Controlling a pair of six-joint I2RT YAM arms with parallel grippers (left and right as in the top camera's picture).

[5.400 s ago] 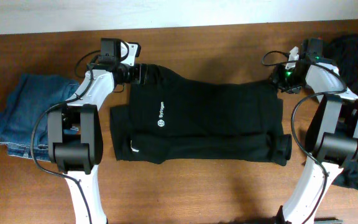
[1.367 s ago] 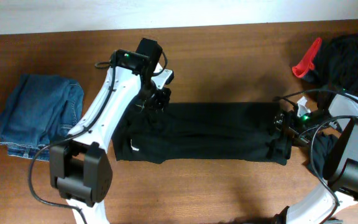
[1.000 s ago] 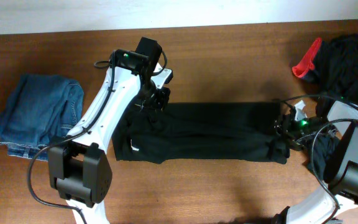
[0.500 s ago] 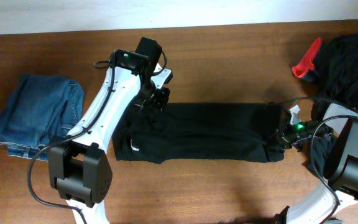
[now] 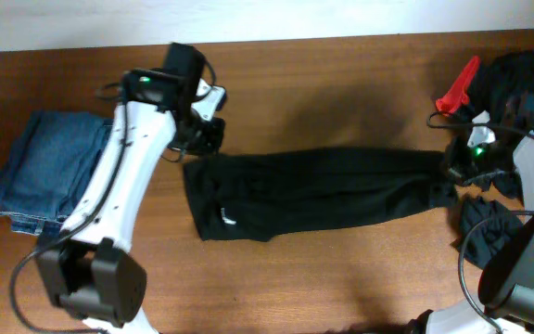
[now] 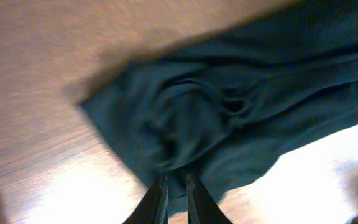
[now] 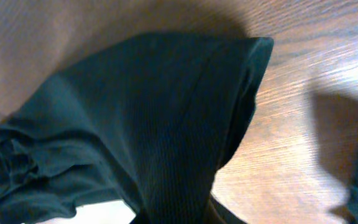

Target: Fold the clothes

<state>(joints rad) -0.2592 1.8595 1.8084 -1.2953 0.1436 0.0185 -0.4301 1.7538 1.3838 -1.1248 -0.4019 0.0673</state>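
— Black shirt (image 5: 323,190): where does it lie?
— Across the middle of the wooden table (image 5: 341,83), folded into a long narrow band that runs left to right. It is wider at its left end, where a small white mark (image 5: 228,220) shows.
— How does the left gripper (image 6: 176,180) stand?
— Closed and empty, above the band's upper left corner. In the wrist view its two fingers sit close together with nothing between them, the cloth lying below. The fabric puckers into folds just beyond the tips.
— And the right gripper (image 5: 451,173)?
— Closed tight on the opposite end. Its wrist view shows the cloth narrowing into the fingers at the lower edge, with the fingers themselves mostly hidden.
— Is the band flat?
— Held only at its right end, with long wrinkles along it. That end is lifted off the wood.
— Anything else on the table?
— Blue jeans (image 5: 58,167) lie folded at the left, apart from the shirt. A red item (image 5: 457,88) lies against a dark heap (image 5: 527,79) at the far right. Another dark cloth (image 5: 489,223) is just beside the shirt's right end.
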